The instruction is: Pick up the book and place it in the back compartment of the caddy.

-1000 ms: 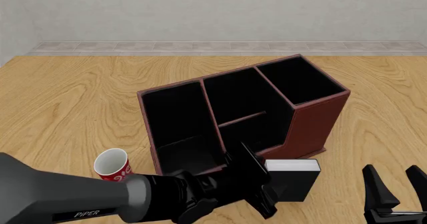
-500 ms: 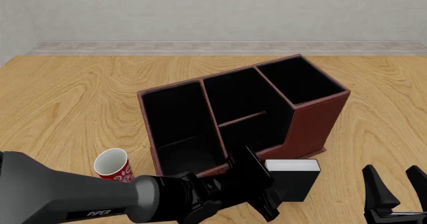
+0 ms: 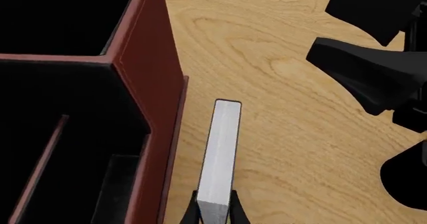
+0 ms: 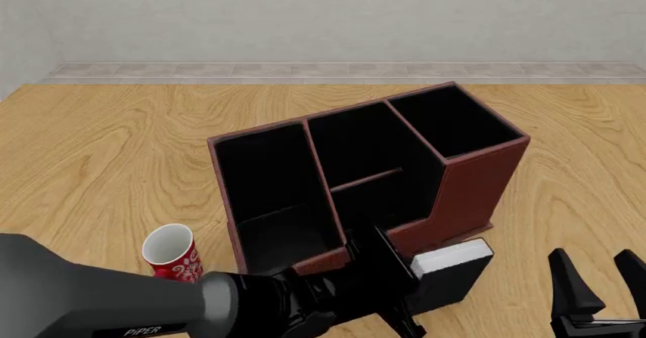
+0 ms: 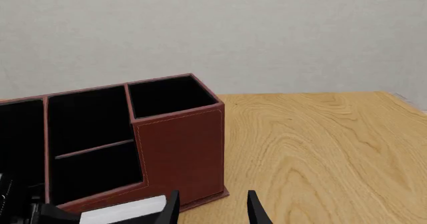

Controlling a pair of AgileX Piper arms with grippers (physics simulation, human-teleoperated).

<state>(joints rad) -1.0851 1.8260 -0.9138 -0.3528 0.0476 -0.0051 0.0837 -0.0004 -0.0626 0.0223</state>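
- We see the book (image 4: 451, 271) just in front of the caddy (image 4: 474, 183), at its near right corner, tilted with its white page edge facing up and to the left.
- From the left wrist view the book (image 3: 220, 156) shows its page edge running parallel to the caddy's (image 3: 150, 83) reddish-brown side wall, just beside it with a thin strip of bench (image 3: 280, 48) between them.
- Our left gripper (image 4: 394, 293) reaches in from the near left, and its jaws are closed on the near end of the book, one finger on each cover, as the left wrist view shows with the left gripper (image 3: 213, 215) pinching the white edge.
- Our right gripper (image 4: 597, 289) sits low at the near right, well apart from the book, with its jaws spread open and nothing between them.
- In the right wrist view the right gripper (image 5: 210, 204) looks toward the caddy (image 5: 177, 149), whose tall far cell stands above the stepped wall, and the book (image 5: 123, 209) lies at its foot.
- We note a red-and-white paper cup (image 4: 172, 251) standing upright on the bench (image 4: 111, 149), near the caddy's near left corner, partly behind our left arm.
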